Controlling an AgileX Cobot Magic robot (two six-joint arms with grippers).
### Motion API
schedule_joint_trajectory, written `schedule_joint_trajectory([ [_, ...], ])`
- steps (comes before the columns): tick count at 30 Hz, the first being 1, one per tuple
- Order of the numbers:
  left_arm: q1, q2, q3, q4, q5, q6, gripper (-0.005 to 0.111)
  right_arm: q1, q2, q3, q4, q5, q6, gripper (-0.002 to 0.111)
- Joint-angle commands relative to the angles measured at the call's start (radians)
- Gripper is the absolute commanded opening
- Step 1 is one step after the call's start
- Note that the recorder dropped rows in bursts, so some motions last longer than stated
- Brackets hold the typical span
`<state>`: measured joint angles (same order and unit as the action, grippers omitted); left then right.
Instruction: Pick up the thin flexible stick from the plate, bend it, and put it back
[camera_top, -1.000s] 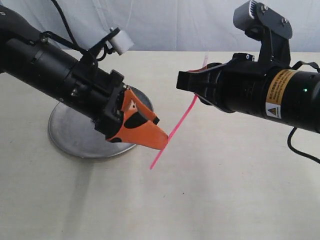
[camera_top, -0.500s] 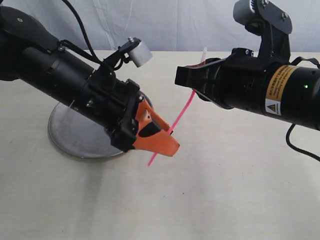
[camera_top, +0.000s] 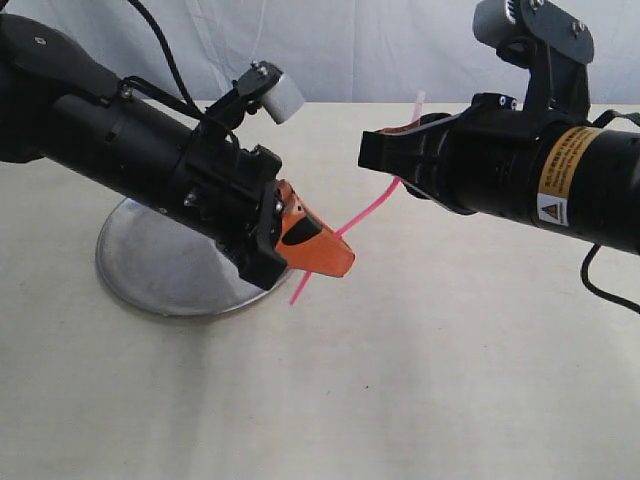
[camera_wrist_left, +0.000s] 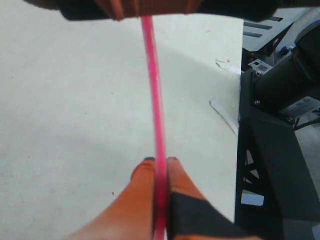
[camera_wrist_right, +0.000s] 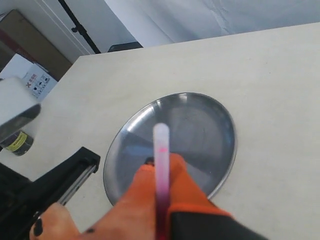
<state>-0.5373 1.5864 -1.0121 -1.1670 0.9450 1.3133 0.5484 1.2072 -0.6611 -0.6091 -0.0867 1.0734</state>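
- Yellow label (camera_top: 560, 180) with black warning triangle on right arm; print too small to read.
- Thin glossy pink stick (camera_top: 368, 210) with whitish tip, held in the air beside plate, bowed gently between both grippers.
- Left gripper (camera_top: 340, 262): orange fingers, jaws clamped on stick's lower part.
- Right gripper (camera_top: 385, 160): black and orange, jaws clamped near stick's upper end.
- Round brushed-steel plate (camera_top: 150, 270), low rim, on matte cream table (camera_top: 450, 380), partly behind left arm.

The plate (camera_top: 150, 280) is brushed grey metal with a dull sheen. The thin flexible stick (camera_wrist_left: 156, 100) is smooth, glossy pink plastic. The table (camera_top: 420, 390) is matt, off-white.
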Motion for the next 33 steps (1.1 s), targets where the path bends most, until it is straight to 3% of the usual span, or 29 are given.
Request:
schedule_joint_trajectory([
  [1,-0.001,-0.003,-0.005,-0.095,-0.059,0.006,0.0,0.0,-0.005,-0.002,-0.032,0.016,-0.01,-0.001],
  [25,-0.001,-0.003,-0.005,-0.205,-0.121,0.058,0.0,0.002,-0.005,-0.002,-0.036,0.108,-0.01,-0.001],
  [33,-0.001,-0.003,-0.005,-0.238,-0.137,0.063,0.0,0.068,-0.005,-0.002,-0.036,0.16,-0.01,-0.001],
])
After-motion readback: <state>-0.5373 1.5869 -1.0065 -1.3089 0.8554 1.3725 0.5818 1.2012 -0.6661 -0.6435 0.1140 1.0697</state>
